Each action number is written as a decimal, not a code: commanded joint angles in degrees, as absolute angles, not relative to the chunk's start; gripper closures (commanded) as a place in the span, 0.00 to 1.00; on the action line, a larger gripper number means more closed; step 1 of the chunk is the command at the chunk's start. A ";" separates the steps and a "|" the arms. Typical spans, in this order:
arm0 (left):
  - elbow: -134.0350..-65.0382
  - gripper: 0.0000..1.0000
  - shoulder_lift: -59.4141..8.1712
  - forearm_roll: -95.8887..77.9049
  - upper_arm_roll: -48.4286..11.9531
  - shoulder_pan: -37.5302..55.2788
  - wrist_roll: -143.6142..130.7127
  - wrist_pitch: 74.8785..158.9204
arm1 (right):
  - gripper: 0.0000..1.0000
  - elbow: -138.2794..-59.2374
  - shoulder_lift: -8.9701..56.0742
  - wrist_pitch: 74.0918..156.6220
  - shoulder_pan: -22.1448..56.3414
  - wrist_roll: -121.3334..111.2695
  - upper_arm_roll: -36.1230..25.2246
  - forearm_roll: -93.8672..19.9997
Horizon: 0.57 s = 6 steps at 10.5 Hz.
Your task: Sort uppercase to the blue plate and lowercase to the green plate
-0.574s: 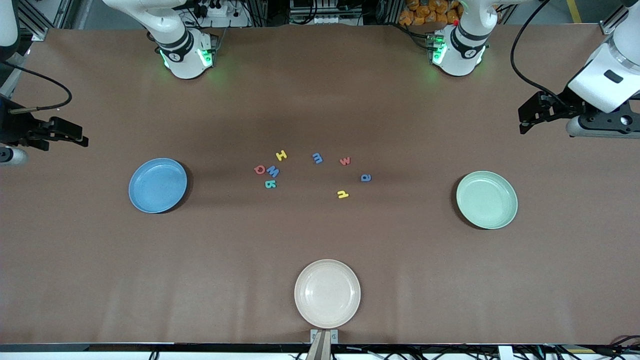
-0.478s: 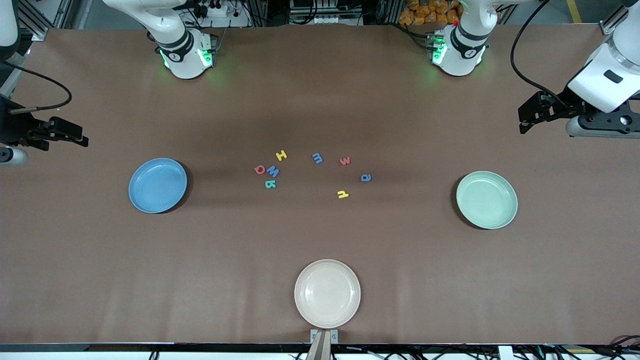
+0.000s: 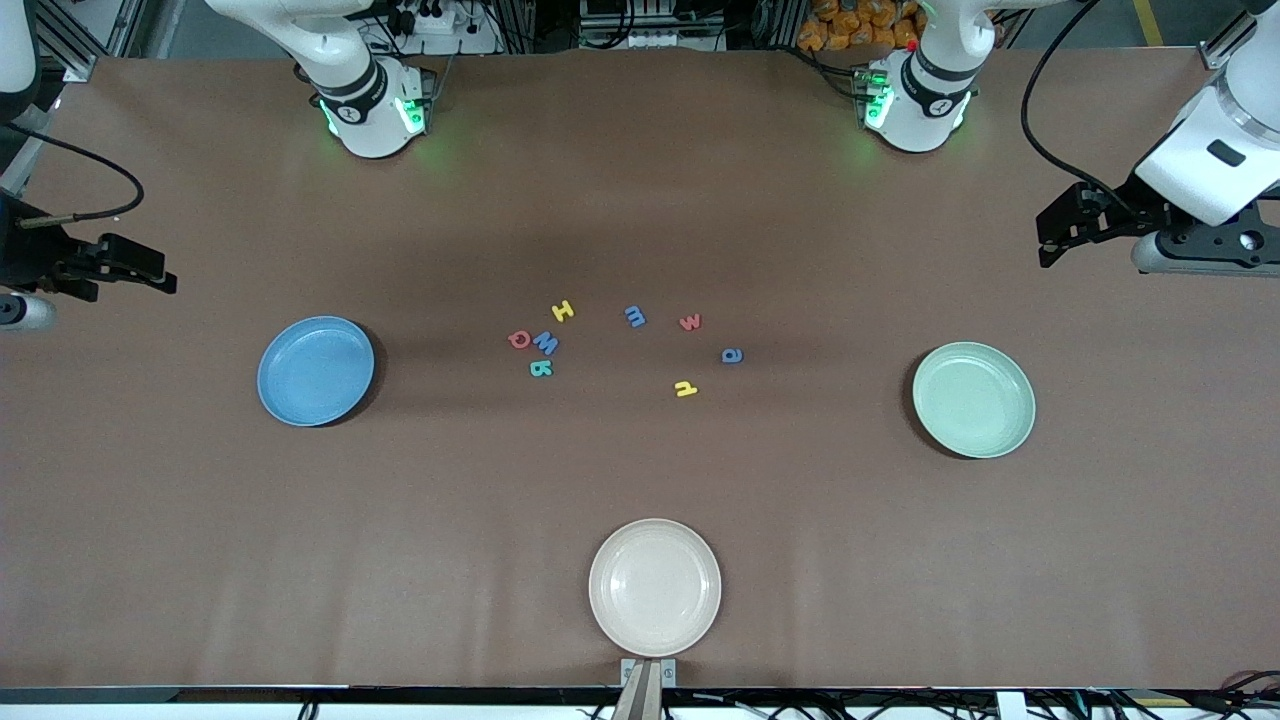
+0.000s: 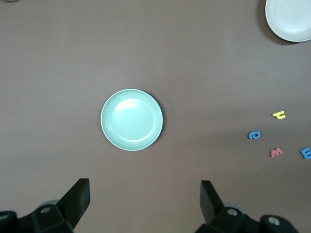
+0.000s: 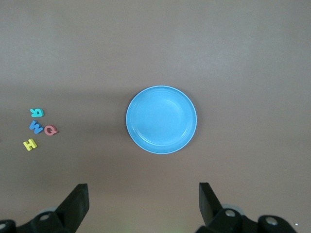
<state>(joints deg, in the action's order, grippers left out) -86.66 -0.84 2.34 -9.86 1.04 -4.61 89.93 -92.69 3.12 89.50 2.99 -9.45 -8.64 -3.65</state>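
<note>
On the brown table eight foam letters lie loose near the middle, none on any plate. The capitals sit in a tight cluster toward the right arm's end: the yellow H is farthest from the front camera, the red Q and blue W lie just beside each other below it, and the teal K-like letter is nearest the camera. The lowercase letters are more spread out toward the left arm's end: the blue m, the red w, the blue a and the yellow h, each apart from the others.

The blue plate rests well apart from the capitals at the right arm's end of the table. The green plate rests well apart from the lowercase letters at the left arm's end. A cream plate sits at the table edge nearest the front camera, between the other two.

The left gripper hangs above the table just beside the green plate, its jaws spread wide and holding nothing. The right gripper hangs above the table just beside the blue plate, its jaws likewise spread wide with nothing between them. Both arms wait at the table's ends.
</note>
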 commanded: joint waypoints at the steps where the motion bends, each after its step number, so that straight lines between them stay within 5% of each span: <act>1: -86.48 0.00 -0.53 1.67 -10.02 0.79 -3.25 89.21 | 0.00 -92.99 2.29 89.21 2.99 -9.23 -8.70 -4.39; 6: -88.06 0.00 -2.36 -2.71 -9.67 0.26 -4.83 89.30 | 0.00 -92.99 2.29 89.30 2.99 -9.23 -8.70 -4.39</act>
<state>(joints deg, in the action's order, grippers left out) -87.40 -1.33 0.11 -9.72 0.78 -4.61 89.68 -92.70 3.12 89.50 2.99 -9.45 -8.64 -3.65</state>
